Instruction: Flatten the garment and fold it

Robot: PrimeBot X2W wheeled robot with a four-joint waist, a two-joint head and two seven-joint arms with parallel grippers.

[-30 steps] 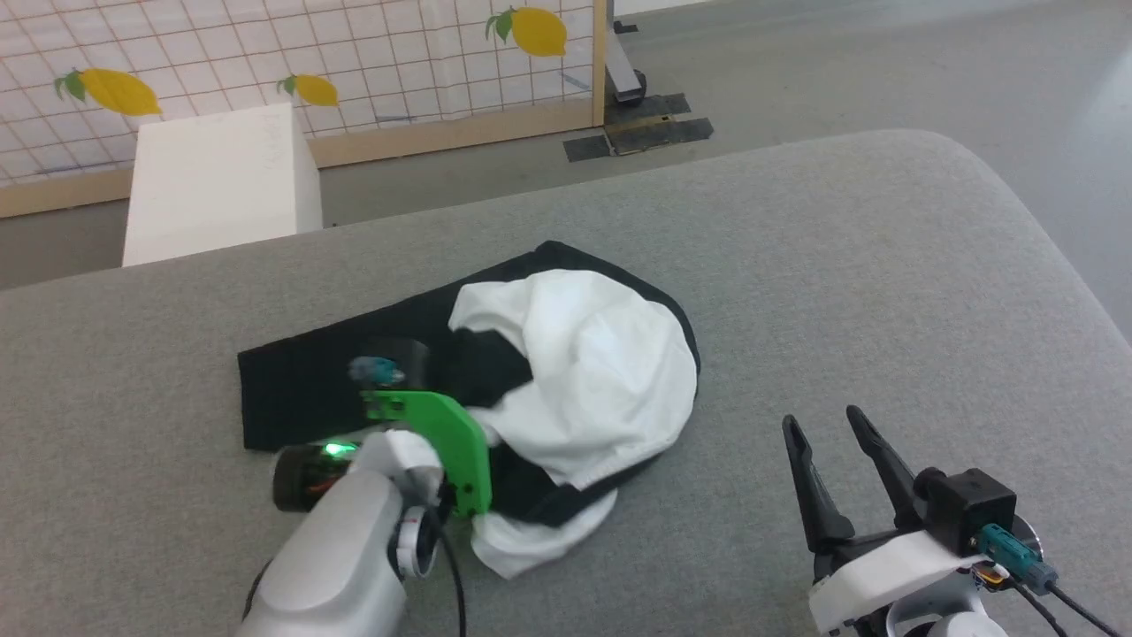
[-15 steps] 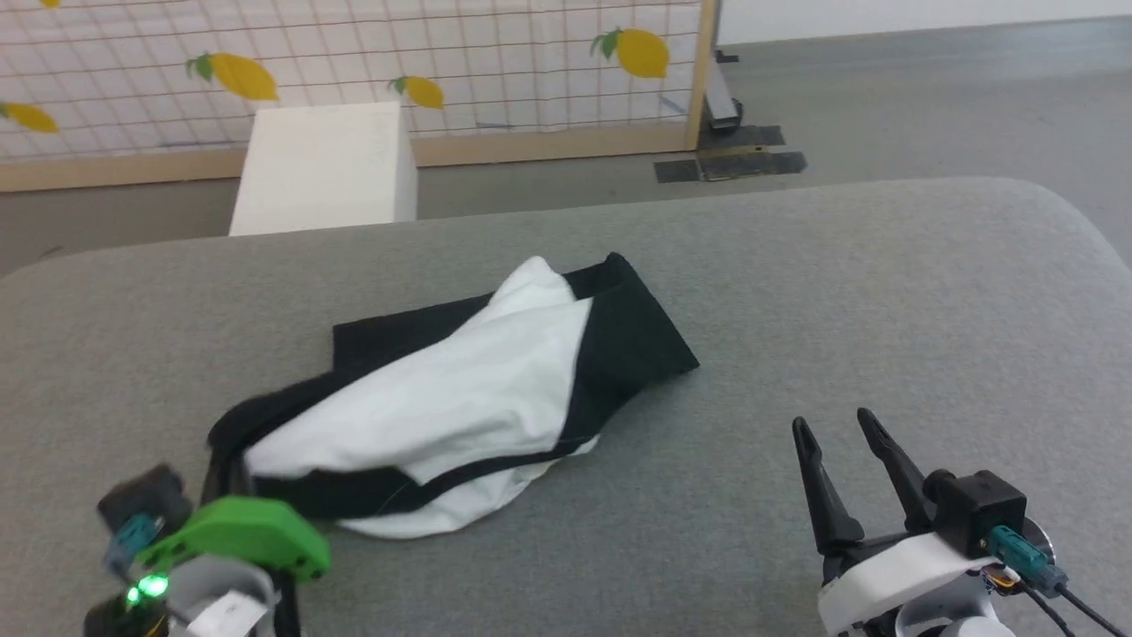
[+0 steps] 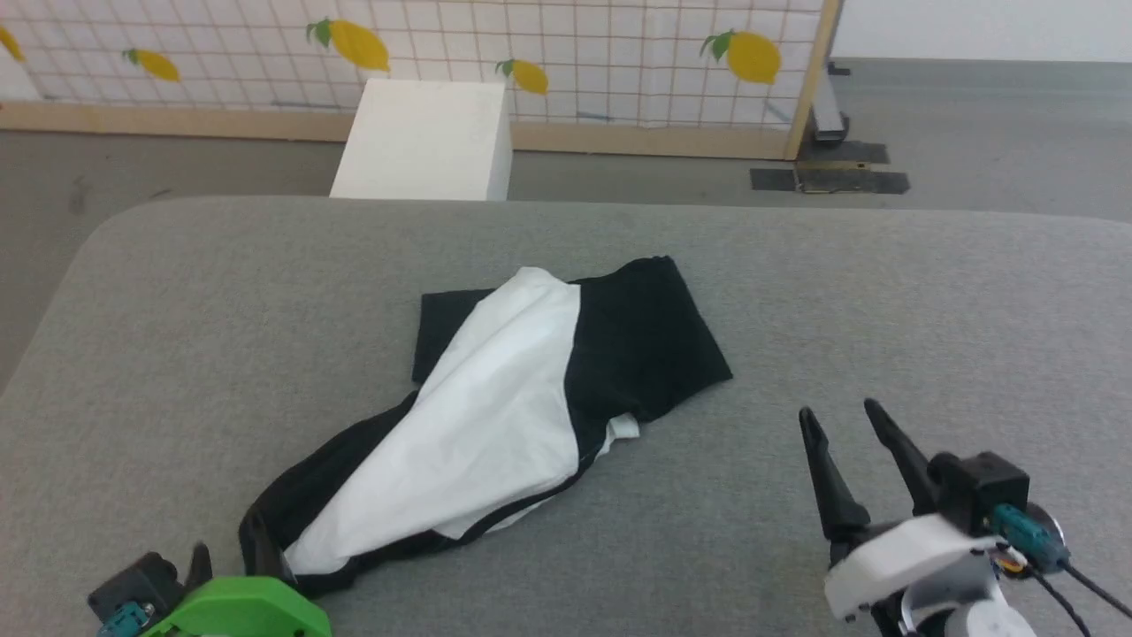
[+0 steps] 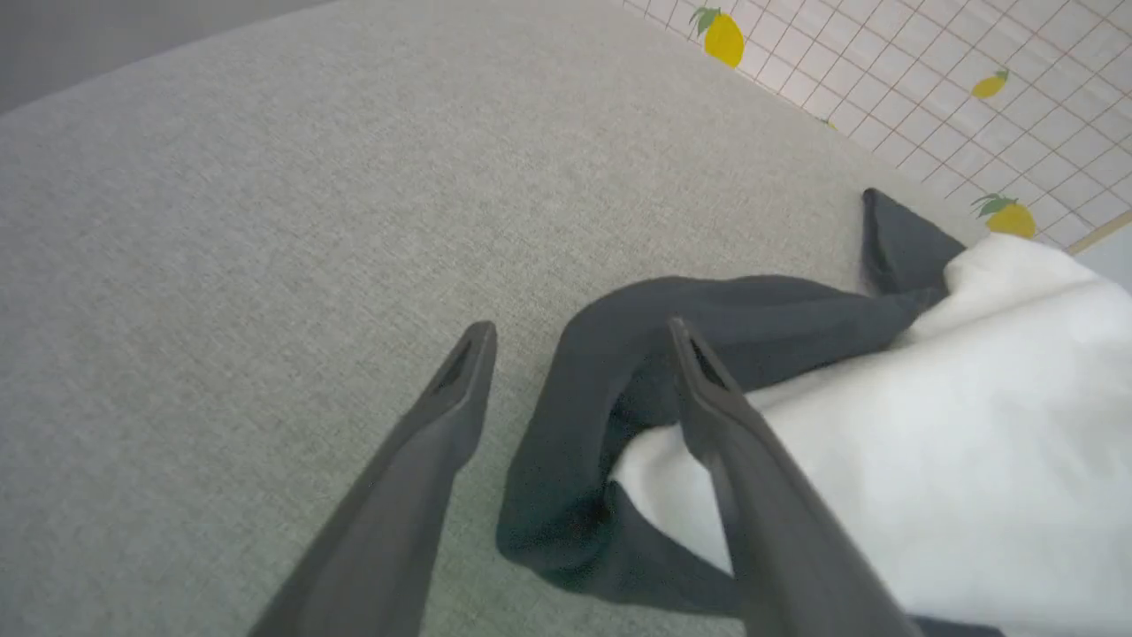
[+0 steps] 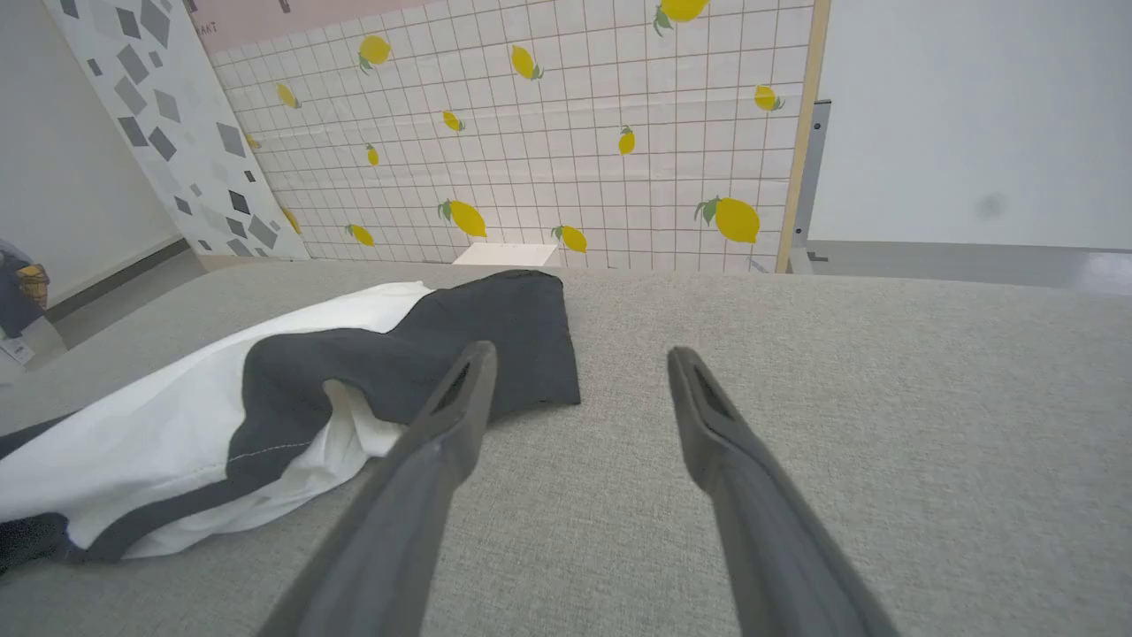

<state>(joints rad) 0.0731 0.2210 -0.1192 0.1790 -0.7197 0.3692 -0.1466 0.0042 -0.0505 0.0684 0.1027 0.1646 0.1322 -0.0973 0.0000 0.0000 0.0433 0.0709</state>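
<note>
The garment (image 3: 478,425) lies on the grey padded table (image 3: 884,292) as a long loose strip running from near left to far right, white in the middle with black sleeves at both ends. My left gripper (image 3: 228,548) stands open at the strip's near-left black end. In the left wrist view the left gripper (image 4: 579,329) has the black sleeve fold (image 4: 575,416) lying loose between its spread fingers, beside the garment's white cloth (image 4: 884,425). My right gripper (image 3: 838,414) is open and empty, right of the garment. The right wrist view has the right gripper (image 5: 579,352) over bare table, the garment (image 5: 177,425) to its left.
A white box (image 3: 424,141) stands on the floor behind the table's far edge. Behind it runs a lemon-patterned grid wall (image 3: 619,53) with a wooden post (image 3: 814,80). The table's rounded left corner (image 3: 97,248) is well away from the garment's left end.
The head camera has swung. My left gripper, shut on the black cloth before, dragged the bunched garment out to the near left into a long strip and has now opened. The right gripper stayed open.
</note>
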